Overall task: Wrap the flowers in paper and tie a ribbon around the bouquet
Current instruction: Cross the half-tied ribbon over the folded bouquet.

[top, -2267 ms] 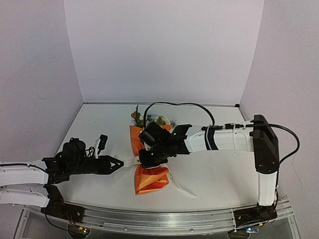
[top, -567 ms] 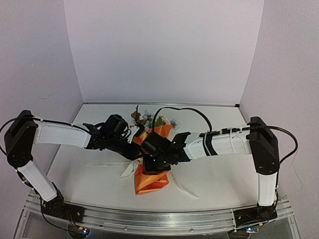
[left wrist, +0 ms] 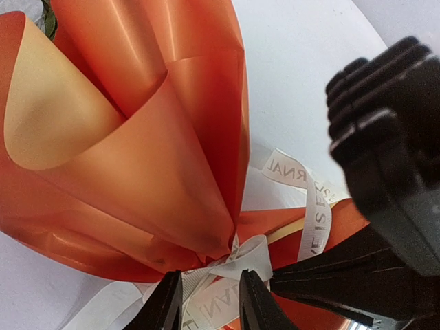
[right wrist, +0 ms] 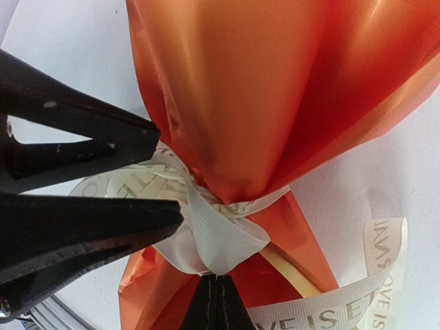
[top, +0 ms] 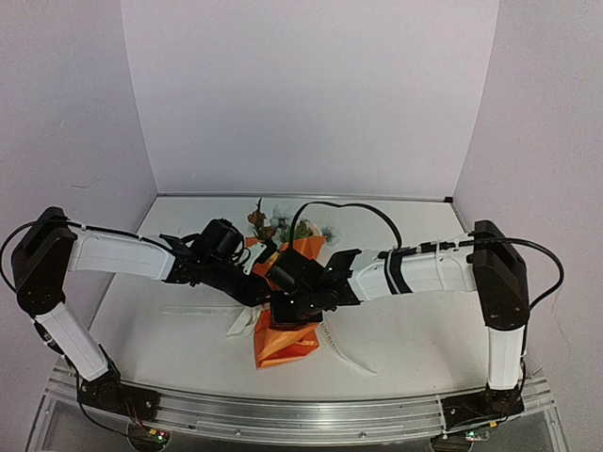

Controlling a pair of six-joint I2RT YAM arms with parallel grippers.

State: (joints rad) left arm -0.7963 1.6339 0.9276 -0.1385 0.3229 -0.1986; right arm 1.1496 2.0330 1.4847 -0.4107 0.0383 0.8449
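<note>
The bouquet lies mid-table, its flowers [top: 273,218] poking from the far end of the orange paper [top: 287,344]. The white lettered ribbon [right wrist: 220,237] is wound round the wrap's pinched waist, with tails trailing left [top: 203,310] and right [top: 344,355]. My right gripper [right wrist: 220,302] is shut on a loop of the ribbon at the knot. My left gripper [left wrist: 208,302] reaches in from the left, its fingers [left wrist: 165,306] apart on either side of a ribbon band [left wrist: 227,295] just below the knot. Both gripper tips [top: 273,294] meet over the waist in the top view.
The white table [top: 415,330] is walled by lilac panels behind and at both sides. The right arm's black cable [top: 339,205] arcs above the flowers. A metal rail [top: 301,414] runs along the near edge.
The left arm has swung in from the near left, where it pulled a ribbon end, to the bouquet's waist. Its jaws have narrowed a little around the ribbon. The right gripper has stayed put.
</note>
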